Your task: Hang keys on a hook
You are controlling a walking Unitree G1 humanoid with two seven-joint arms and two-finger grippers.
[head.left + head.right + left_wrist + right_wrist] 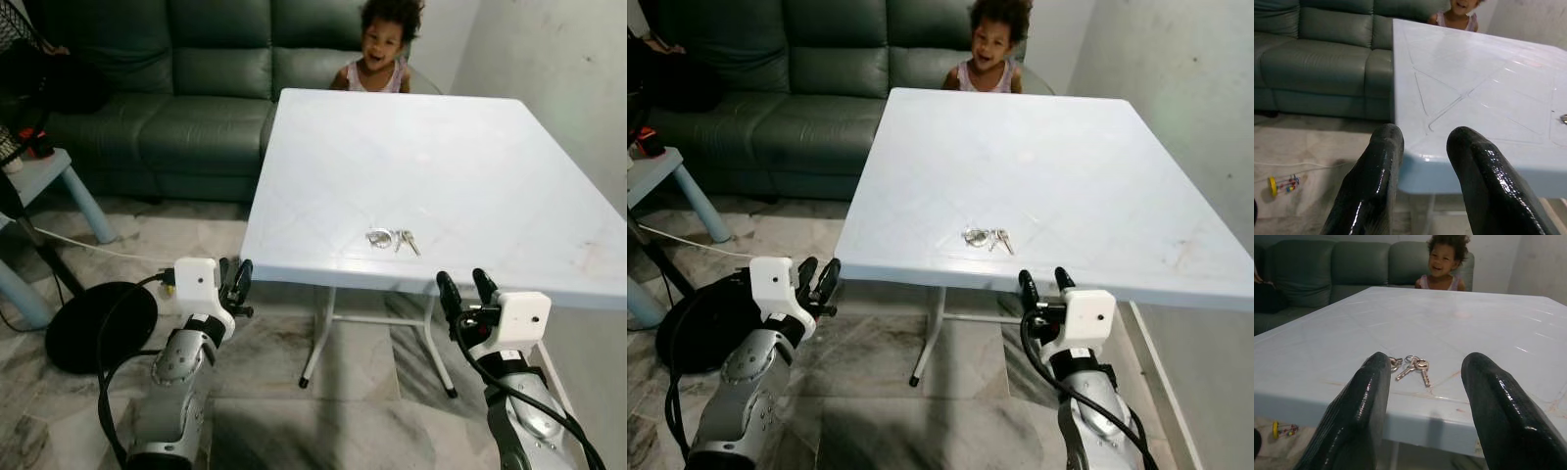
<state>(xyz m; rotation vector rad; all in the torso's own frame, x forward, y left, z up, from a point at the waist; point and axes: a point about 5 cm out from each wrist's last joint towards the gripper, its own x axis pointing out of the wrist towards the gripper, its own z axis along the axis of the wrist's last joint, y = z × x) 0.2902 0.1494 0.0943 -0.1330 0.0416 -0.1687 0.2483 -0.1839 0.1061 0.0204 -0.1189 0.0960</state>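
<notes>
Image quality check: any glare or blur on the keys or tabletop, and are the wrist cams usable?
Left eye view: keys sharp, soft sheen on the table. Right wrist view: keys in focus between the open right pincer fingers, which are blurred. Left wrist view: left pincer fingers glossy with highlights, table edge slightly soft.

A white square table (470,166) on thin white metal legs (315,343) is set on a floor (362,392) of grey marbled tiles. Faint diagonal lines and a few reddish marks are seen on its top. A dark green leather sofa (196,88) is placed behind it, along the far side of the room. A plain pale wall (558,69) is seen to the right. A person (382,54) is seated at the far edge of the table. On the left, a light blue stool (49,186) is partly shown, with a round black stand base (98,323) and a white cable (88,247) on the floor. A small coloured toy (1284,185) lies on the tiles. The tabletop is evenly lit.
</notes>
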